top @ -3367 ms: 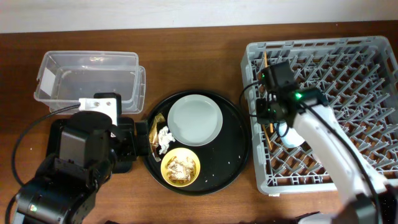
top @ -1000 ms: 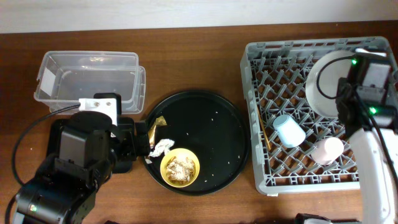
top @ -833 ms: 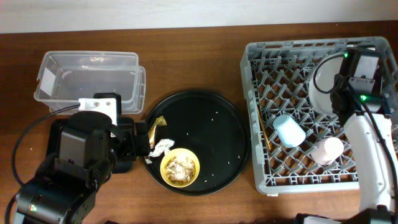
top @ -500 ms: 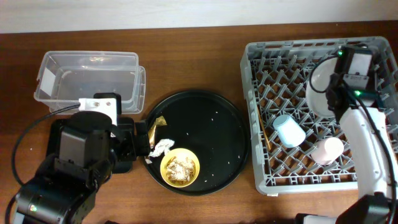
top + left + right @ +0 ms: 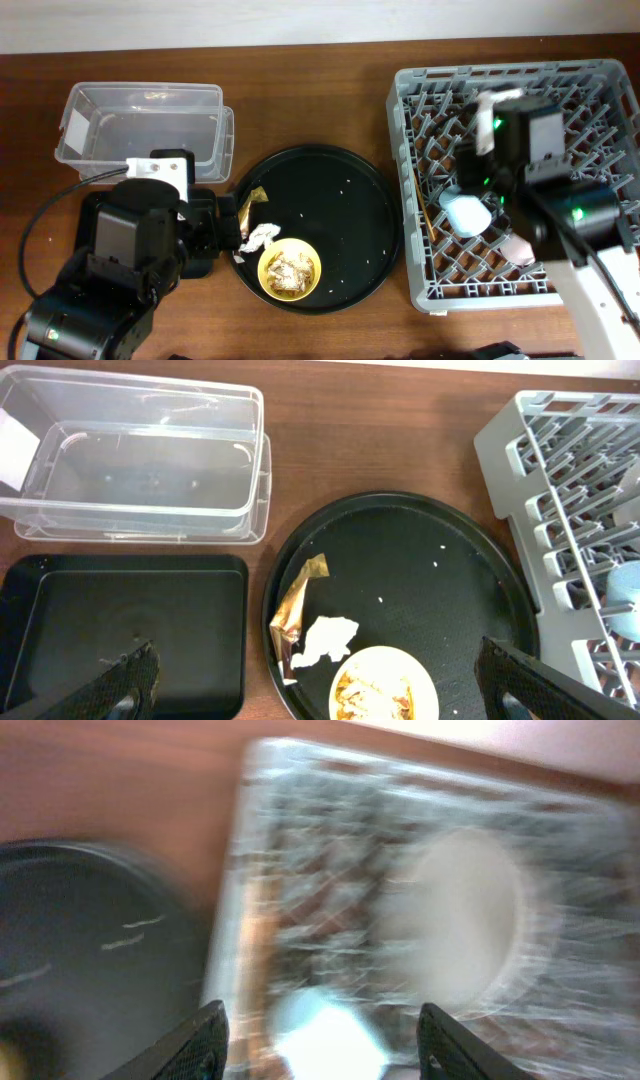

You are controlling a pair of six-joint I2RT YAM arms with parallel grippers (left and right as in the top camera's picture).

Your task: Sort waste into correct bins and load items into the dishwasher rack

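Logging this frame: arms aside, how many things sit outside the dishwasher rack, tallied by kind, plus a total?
Waste pieces: 3 (tissue, wrapper, food scraps)
Bins: 2 (clear tub, black rectangular tray)
Bowls: 1 (yellow bowl)
Round trays: 1 (round black tray)
Total: 7

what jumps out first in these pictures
The big grey dishwasher rack fills the right side, the right arm over it. At centre, a round black tray carries a yellow bowl of food scraps, a crumpled tissue and a gold wrapper.
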